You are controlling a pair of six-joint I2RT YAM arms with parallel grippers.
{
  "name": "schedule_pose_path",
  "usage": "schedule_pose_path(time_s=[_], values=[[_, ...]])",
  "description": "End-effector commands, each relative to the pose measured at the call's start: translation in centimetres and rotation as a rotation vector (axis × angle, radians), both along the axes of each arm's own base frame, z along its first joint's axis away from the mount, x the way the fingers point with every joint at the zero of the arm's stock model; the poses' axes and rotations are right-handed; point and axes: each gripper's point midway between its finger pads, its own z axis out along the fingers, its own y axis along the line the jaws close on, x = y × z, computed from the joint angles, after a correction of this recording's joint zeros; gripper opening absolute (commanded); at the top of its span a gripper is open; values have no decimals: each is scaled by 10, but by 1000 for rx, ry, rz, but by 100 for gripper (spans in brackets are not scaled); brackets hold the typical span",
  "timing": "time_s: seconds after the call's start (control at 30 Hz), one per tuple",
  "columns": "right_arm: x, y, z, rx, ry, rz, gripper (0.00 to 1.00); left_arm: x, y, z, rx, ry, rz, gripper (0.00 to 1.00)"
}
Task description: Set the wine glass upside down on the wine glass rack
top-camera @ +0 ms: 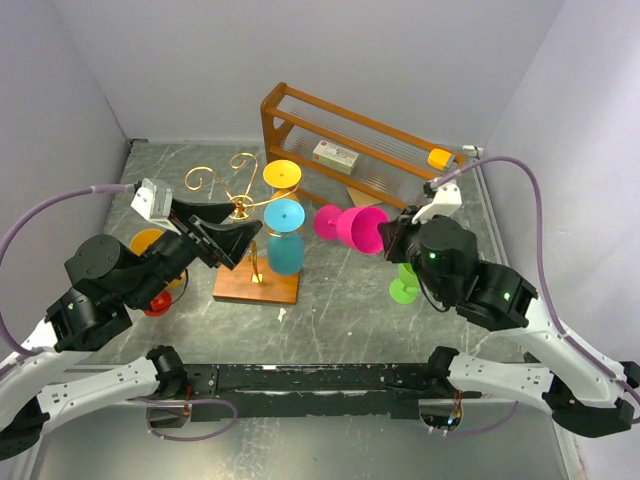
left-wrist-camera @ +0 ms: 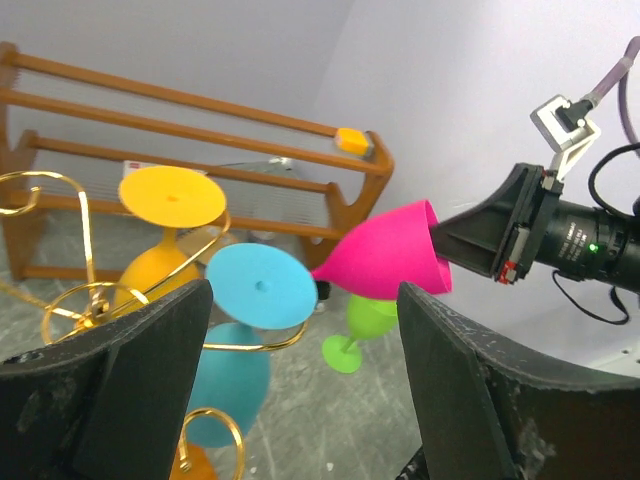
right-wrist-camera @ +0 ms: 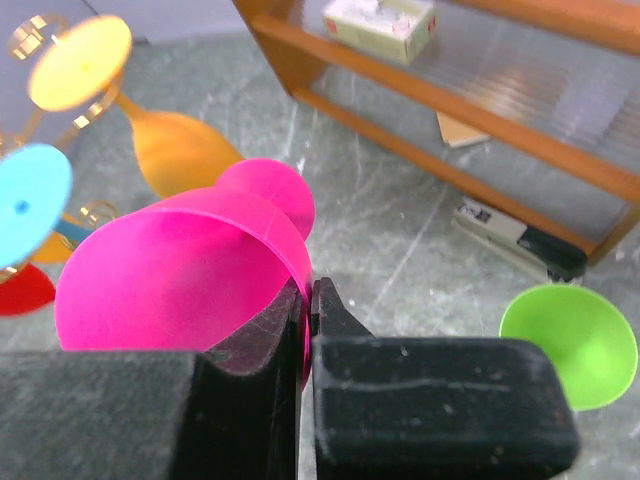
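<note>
R arm reaches inward w/ wrist roughly level, R gripper (top-camera: 389, 240) pointing left. Its jaws are pinched tight on the rim of the pink wine glass (top-camera: 352, 227), one finger inside the bowl, one outside. The glass lies on its side in the air, foot toward the wine glass rack (top-camera: 243, 203), near its right side, not touching. L arm angles in from the left; L gripper (top-camera: 232, 240) is spread wide w/ nothing in it, beside the rack stem. Rack: thin gold wire scrolls, flat wood base. Blue glass (top-camera: 285, 236) & yellow glass (top-camera: 282, 176) hang on it upside down, smooth & opaque. Table (top-camera: 340, 300) is grey, marbled.
</note>
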Motion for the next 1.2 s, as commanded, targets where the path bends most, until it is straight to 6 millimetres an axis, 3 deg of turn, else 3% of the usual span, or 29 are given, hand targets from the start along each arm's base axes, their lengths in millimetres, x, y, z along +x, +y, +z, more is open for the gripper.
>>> schedule_pose_path(time_s=[0.0,0.3,0.53,0.73,1.03,1.17], values=[[8,-7,63,134,-201,-33,0,-15,-23,22,-100,-36,-138,85],[-6,-11,135,430,-494,38,0,-18,-61,47,-277,4,-278,83],[-15,-12,169,513,-640,77,0,-28,-79,62,-476,38,-412,81],[-27,1,191,598,-721,172,0,-19,-84,80,-648,90,-427,82],[-35,21,183,694,-720,269,0,8,-77,101,-920,154,-373,82],[-39,29,178,723,-709,313,0,25,-78,96,-944,207,-290,81]])
